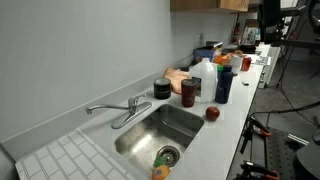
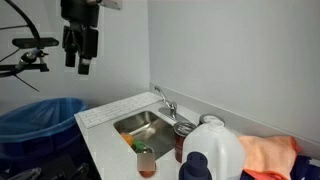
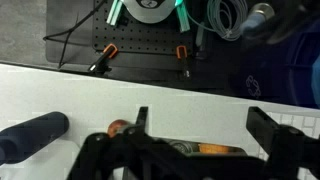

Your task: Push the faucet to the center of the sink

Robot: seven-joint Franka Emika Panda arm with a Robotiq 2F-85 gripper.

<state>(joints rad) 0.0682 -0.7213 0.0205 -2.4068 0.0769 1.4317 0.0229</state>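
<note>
The faucet (image 1: pixel 128 108), just right of frame centre at the rear rim of the sink (image 1: pixel 165 125), is likely rigid, slick chrome that swivels under side pressure near the spout tip; the pincer (image 2: pixel 80 62) hangs spread open at upper left.

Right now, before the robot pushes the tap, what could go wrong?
The tool hangs high, far from the faucet, so it might come down off target and slip off the slim, shiny spout. Also, the bottles and a red fruit stand close beside the sink; a wide swing could knock them in.
</note>
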